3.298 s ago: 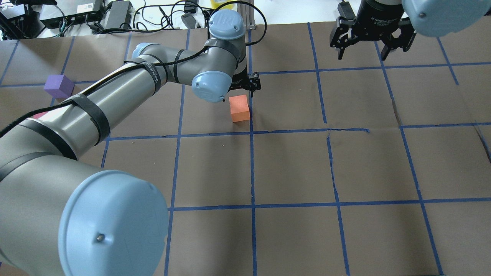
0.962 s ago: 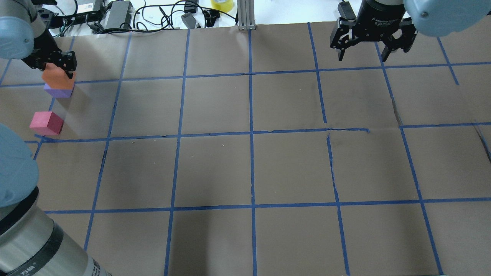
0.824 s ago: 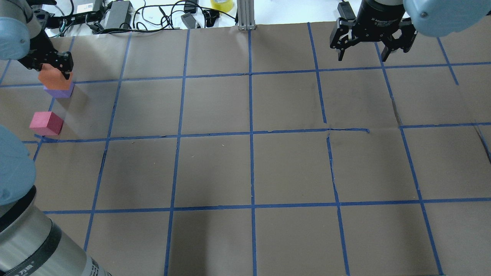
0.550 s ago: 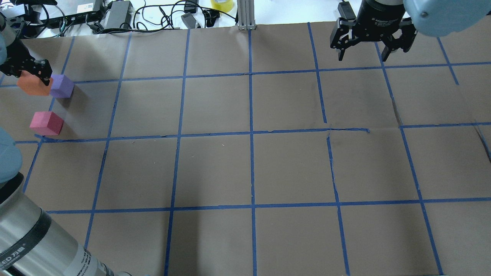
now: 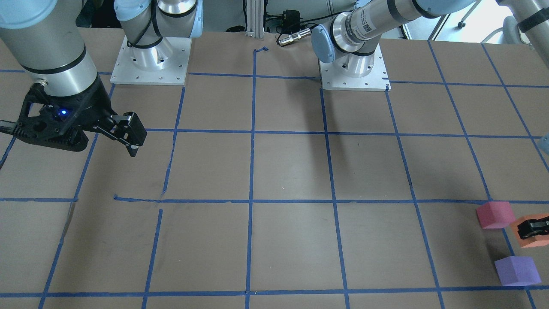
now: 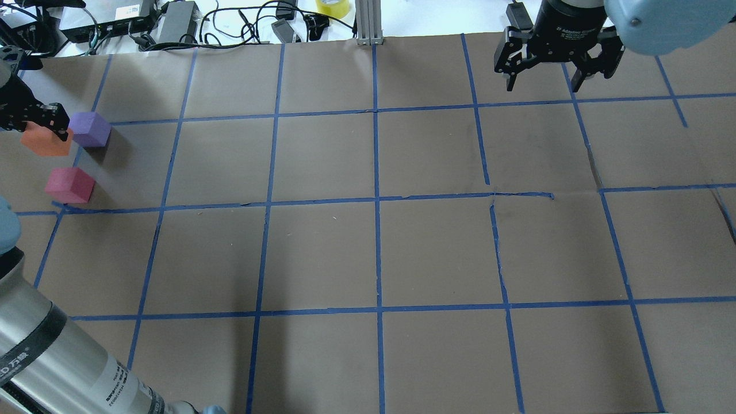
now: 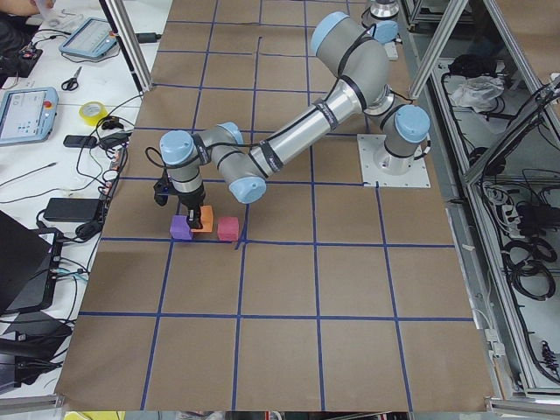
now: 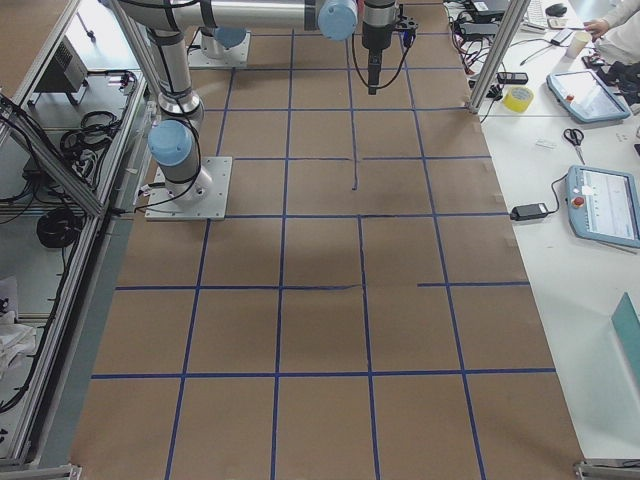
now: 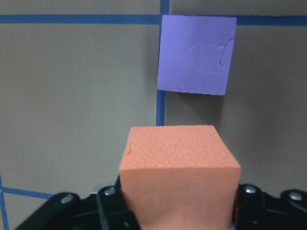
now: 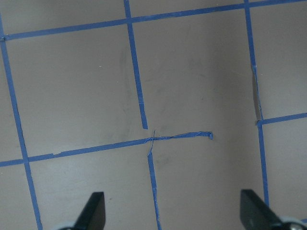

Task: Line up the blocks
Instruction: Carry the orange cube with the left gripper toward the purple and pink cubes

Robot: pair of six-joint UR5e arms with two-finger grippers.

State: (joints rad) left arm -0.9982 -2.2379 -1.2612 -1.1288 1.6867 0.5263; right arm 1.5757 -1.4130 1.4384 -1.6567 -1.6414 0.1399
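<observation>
Front view: orange block (image 5: 532, 243) cropped by the right edge. Overhead view: left gripper (image 6: 40, 129) largely beyond the left edge, partly covering the block. Left wrist view: block's base runs off-frame; contact with table (image 9: 72, 96) indeterminable.

Overhead: over the shoulders, looking forward and down across the table (image 6: 322, 253). Front view: opposite side, facing back, steeply down. Side views: high at each end, far off. Left wrist: tight on orange block (image 9: 180, 165) and purple block (image 9: 195, 55), both also at overhead's left edge. Right wrist: straight down on tape lines (image 10: 136, 72).
</observation>
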